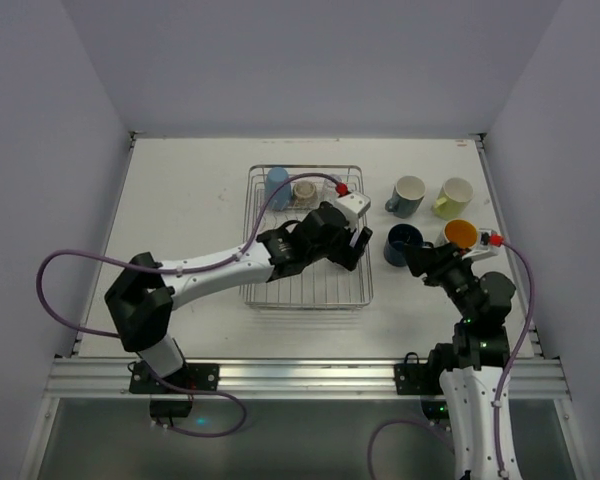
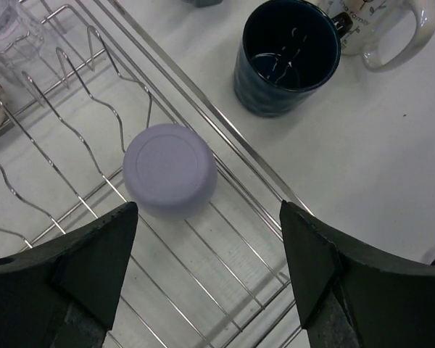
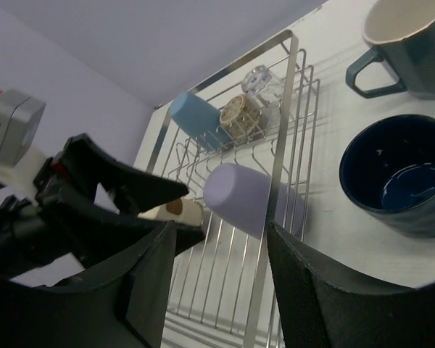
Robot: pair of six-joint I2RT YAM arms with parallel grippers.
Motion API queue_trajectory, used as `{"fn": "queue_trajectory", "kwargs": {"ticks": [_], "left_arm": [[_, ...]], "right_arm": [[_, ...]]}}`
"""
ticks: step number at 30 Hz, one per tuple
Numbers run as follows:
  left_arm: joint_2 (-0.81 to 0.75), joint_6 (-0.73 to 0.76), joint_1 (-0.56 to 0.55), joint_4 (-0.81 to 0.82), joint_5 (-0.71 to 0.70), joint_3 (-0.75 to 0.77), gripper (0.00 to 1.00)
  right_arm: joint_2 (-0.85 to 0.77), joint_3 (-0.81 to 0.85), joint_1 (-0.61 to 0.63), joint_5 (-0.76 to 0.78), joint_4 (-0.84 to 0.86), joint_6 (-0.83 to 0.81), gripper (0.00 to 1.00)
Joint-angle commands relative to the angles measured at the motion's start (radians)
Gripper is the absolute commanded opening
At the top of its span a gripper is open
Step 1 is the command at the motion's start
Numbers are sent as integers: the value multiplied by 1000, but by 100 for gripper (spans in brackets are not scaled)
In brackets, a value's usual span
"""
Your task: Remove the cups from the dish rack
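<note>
Left pincer (image 2: 206, 214) spread wide w/ nothing in it, hovering over a lavender cup (image 2: 170, 170) in the rack (image 1: 310, 285), bottom facing the wrist cam, by the right rim. Dark blue cup (image 2: 286, 54) sits on the surface (image 2: 391, 167) just outside. Right pincer (image 3: 217, 246) spread too, empty.

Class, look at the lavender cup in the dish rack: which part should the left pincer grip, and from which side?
Grip the lavender cup by its round side wall, coming down from above. It lies on its side, flat base toward the left wrist cam, no handle showing; the open left pincer spreads wider than it.
</note>
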Motion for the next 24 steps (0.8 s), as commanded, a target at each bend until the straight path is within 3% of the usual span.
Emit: {"fn": "queue_trajectory", "kwargs": {"ticks": [1, 11, 14, 15, 18, 21, 24], "left_arm": [[64, 50, 40, 27, -25, 99, 81], [245, 68, 75, 11, -25, 202, 69], [253, 68, 78, 19, -27, 199, 54], [248, 67, 78, 19, -30, 197, 45], [187, 56, 78, 43, -42, 157, 27], [55, 27, 78, 97, -54, 78, 22], [-124, -42, 80, 206, -51, -54, 19]], "right_arm": [[-32, -9, 0, -99, 20, 47, 56], [-95, -22, 2, -135, 3, 55, 55], [-99, -25, 2, -130, -7, 51, 55], [-103, -25, 0, -128, -7, 50, 55], [-98, -22, 2, -132, -5, 54, 56], [-83, -32, 0, -167, 30, 71, 60], [-44, -74, 4, -260, 169, 151, 67]]}}
